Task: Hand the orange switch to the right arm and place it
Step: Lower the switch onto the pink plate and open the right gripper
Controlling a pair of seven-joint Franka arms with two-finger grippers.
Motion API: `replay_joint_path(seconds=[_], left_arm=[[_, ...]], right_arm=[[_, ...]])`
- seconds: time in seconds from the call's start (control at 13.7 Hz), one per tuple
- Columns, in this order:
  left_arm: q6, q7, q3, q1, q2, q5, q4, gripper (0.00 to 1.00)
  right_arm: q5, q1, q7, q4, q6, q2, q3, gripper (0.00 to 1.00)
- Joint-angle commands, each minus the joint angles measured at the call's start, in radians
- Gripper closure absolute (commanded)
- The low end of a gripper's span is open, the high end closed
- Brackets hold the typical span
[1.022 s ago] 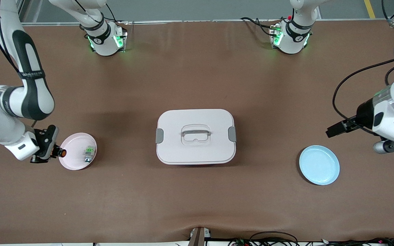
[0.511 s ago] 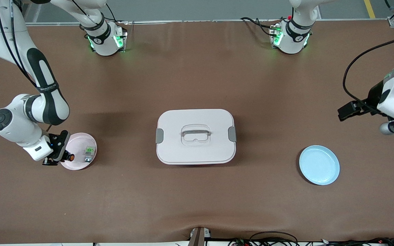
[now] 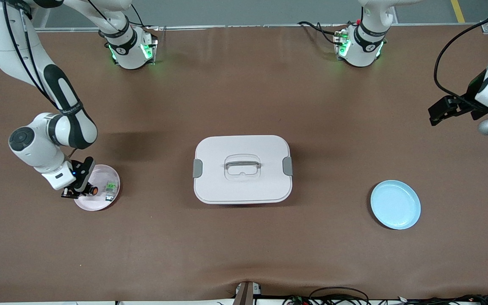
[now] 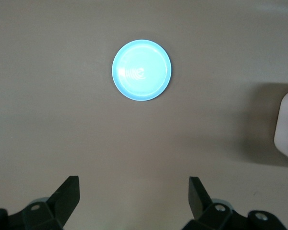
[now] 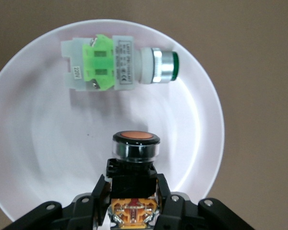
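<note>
Orange is what we're watching: the orange switch (image 5: 135,143) is sitting clamped between the fingers (image 5: 100,195) of the right gripper (image 3: 86,189), its round face pointing away from the wrist. We're seeing it hanging over the pink plate (image 3: 100,203) at the right arm's end of the bench (image 3: 244,245), and from the right wrist view the plate's white-looking surface is spreading out under the fingers. Just ahead of the fingertips, a green-and-clear switch (image 5: 116,64) is lying on its side on that plate, apart from the orange one.

Over at the left arm's end, the left gripper (image 3: 443,111) is hanging in the air with its fingers (image 4: 67,196) spread wide and gripping nothing; we're looking down past them at the blue plate (image 4: 141,70) on the bench. Between the two plates, the white lidded box (image 3: 242,169) is resting mid-bench.
</note>
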Motion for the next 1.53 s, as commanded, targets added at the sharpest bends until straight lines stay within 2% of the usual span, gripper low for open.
replay_joint_path(seconds=[0.0, 0.29, 0.37, 0.44, 0.58, 0.73, 0.88, 1.17, 1.46], left_arm=[[0.007, 0.056, 0.049, -0.033, -0.051, -0.017, -0.061, 0.00], [0.021, 0.068, 0.049, -0.042, -0.097, -0.019, -0.112, 0.00], [0.021, 0.068, 0.049, -0.044, -0.117, -0.019, -0.130, 0.00], [0.021, 0.070, 0.049, -0.046, -0.134, -0.020, -0.144, 0.00], [0.021, 0.111, 0.061, -0.046, -0.159, -0.045, -0.153, 0.00], [0.021, 0.172, 0.104, -0.053, -0.180, -0.085, -0.167, 0.00], [0.021, 0.171, 0.103, -0.065, -0.193, -0.088, -0.173, 0.00], [0.018, 0.157, 0.100, -0.073, -0.193, -0.088, -0.170, 0.00], [0.017, 0.169, 0.101, -0.059, -0.180, -0.097, -0.166, 0.00]], right_arm=[[-0.012, -0.009, -0.016, -0.038, 0.035, -0.006, 0.019, 1.00], [-0.012, 0.005, -0.017, -0.052, 0.037, -0.003, 0.019, 1.00], [-0.011, 0.008, -0.001, -0.052, 0.038, 0.002, 0.020, 0.96], [-0.011, 0.008, -0.003, -0.051, 0.037, 0.002, 0.020, 0.01], [-0.011, 0.010, -0.002, -0.048, 0.034, 0.002, 0.022, 0.00], [-0.009, 0.011, -0.002, -0.043, 0.026, -0.001, 0.023, 0.00], [-0.006, 0.010, -0.002, -0.032, -0.008, -0.018, 0.025, 0.00], [0.000, 0.010, 0.000, 0.079, -0.279, -0.079, 0.025, 0.00], [0.000, 0.008, 0.033, 0.326, -0.642, -0.085, 0.023, 0.00]])
